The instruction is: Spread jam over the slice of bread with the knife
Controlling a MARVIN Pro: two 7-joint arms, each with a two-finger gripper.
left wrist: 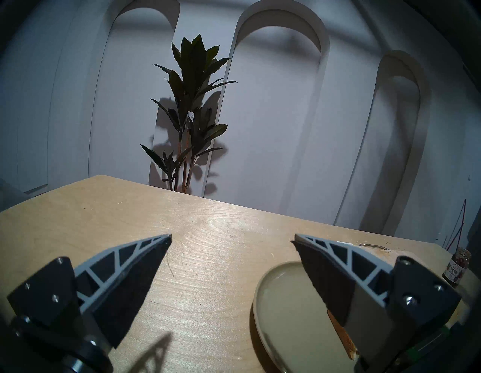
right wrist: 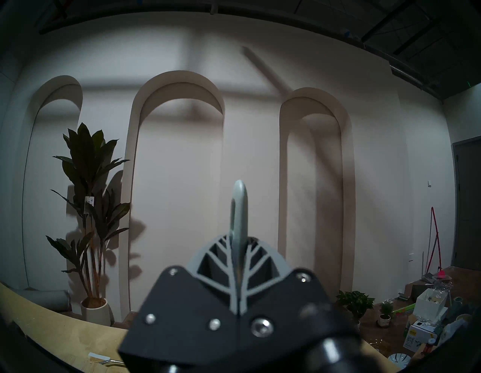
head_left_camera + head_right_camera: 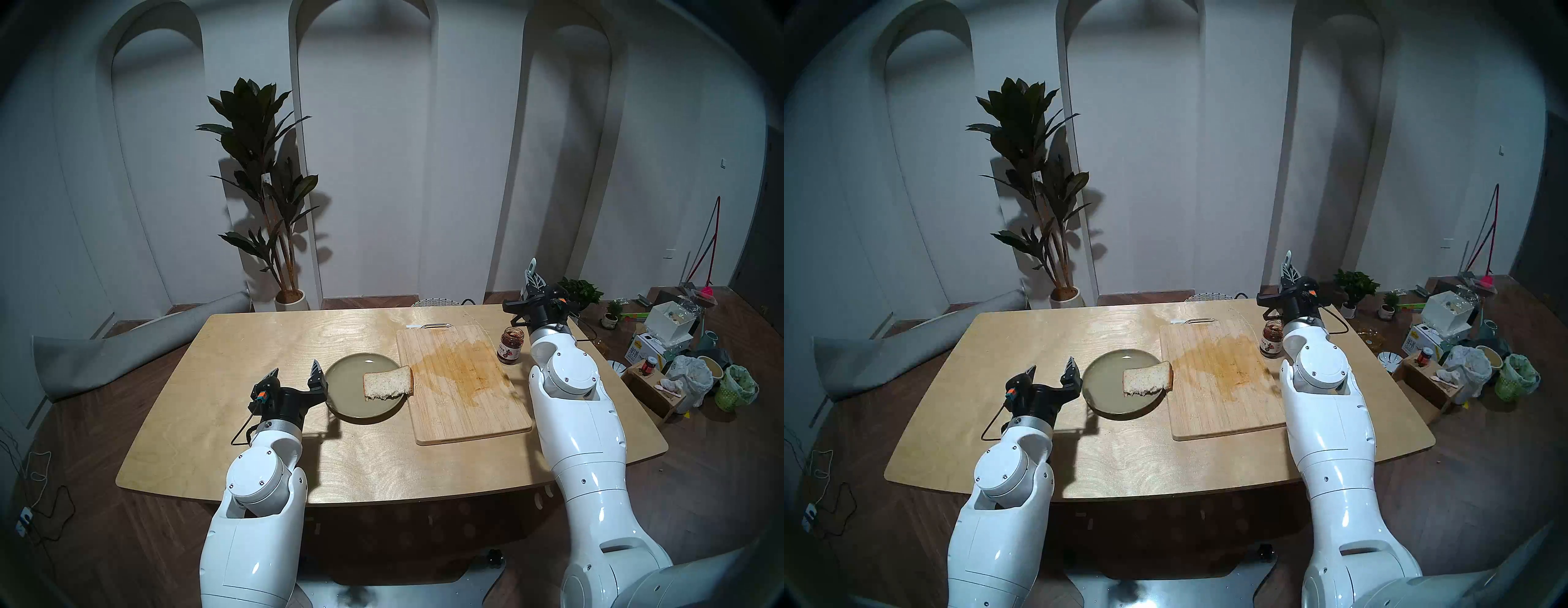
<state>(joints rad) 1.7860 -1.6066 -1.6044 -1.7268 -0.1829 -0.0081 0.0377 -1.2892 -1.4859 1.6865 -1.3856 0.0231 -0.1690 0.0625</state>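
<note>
The slice of bread (image 3: 388, 382) (image 3: 1148, 378) lies on the right rim of a grey-green plate (image 3: 343, 382), overhanging toward the cutting board. The jam jar (image 3: 511, 344) (image 3: 1272, 338) (image 1: 456, 265) stands upright at the board's far right corner, with no lid that I can see. My right gripper (image 3: 535, 283) (image 2: 238, 239) is raised above and just right of the jar, shut on the knife. The knife's pale handle (image 3: 531, 266) (image 2: 239, 203) sticks up above the fingers and its blade is hidden. My left gripper (image 3: 295, 367) (image 1: 232, 235) hovers open and empty just left of the plate.
A stained wooden cutting board (image 3: 462, 382) lies right of the plate. A potted plant (image 3: 271, 191) stands behind the table. Boxes, bags and small pots (image 3: 679, 361) crowd the floor at the right. A rolled grey mat (image 3: 127, 348) lies at the left.
</note>
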